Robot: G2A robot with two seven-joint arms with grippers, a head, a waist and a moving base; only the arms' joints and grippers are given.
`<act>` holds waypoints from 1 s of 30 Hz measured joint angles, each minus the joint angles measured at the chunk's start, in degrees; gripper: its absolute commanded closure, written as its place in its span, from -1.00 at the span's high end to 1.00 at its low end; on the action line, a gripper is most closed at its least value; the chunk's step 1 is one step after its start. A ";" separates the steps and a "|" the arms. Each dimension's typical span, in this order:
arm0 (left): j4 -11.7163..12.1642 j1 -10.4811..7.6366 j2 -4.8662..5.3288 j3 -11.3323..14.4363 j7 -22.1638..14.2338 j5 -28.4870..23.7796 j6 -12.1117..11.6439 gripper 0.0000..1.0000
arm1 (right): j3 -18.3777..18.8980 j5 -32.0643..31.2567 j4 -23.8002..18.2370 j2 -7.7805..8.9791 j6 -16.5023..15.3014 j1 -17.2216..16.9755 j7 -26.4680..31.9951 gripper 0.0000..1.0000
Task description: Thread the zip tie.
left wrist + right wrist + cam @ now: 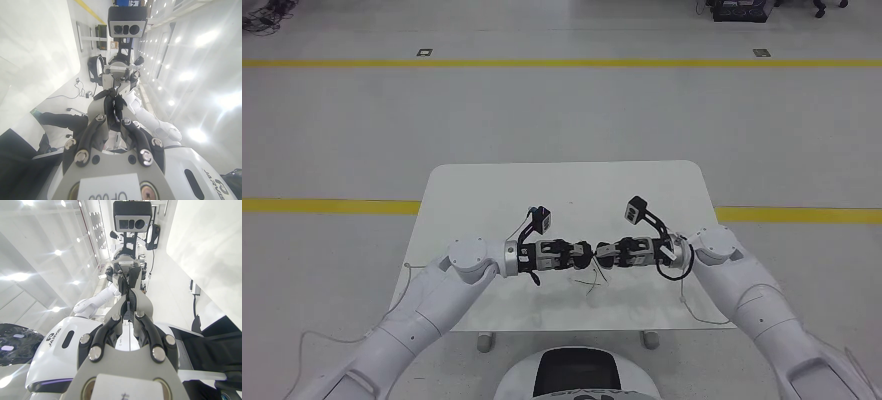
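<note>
You have a white worktop [467,195] with rounded corners standing on a pale floor [542,120]. One yellow line [542,63] crosses the floor far behind the worktop, and a second runs level with its far part. Both arms come in from the sides over the near half of the worktop and meet tip to tip. Your left pincer [586,254] and right pincer [603,251] face each other head-on. In each wrist view the black pads are drawn together with no gap. The zip tie [589,284] reads as a thin dark strand just under the meeting tips, trailing toward the near edge. It is too fine for you to tell which pincer grips it. The meeting point lies near the worktop's middle from side to side, well apart from both side edges and closer to the near edge than the far one.
</note>
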 measured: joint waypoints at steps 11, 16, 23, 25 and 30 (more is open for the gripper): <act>0.46 -0.13 0.04 -0.02 -0.61 -0.49 0.01 -0.70 | 0.09 -0.68 0.84 -0.06 -0.22 0.36 0.64 -1.00; 0.56 -0.26 0.11 -0.01 -0.88 -0.25 0.42 -0.60 | 0.73 -0.87 0.90 0.14 -0.35 0.23 1.01 -1.00; 0.54 -0.29 0.14 0.18 -1.27 -0.20 0.52 -0.68 | 1.01 -1.05 0.65 0.23 -0.15 0.01 1.36 -1.00; 0.54 -0.33 0.11 0.32 -1.34 -0.15 0.52 -0.68 | 0.98 -0.93 0.59 0.20 -0.19 -0.07 1.39 -1.00; 0.62 -0.46 0.06 0.63 -1.45 -0.04 0.53 -0.70 | 0.49 -1.01 0.49 0.02 -0.04 -0.02 1.36 -1.00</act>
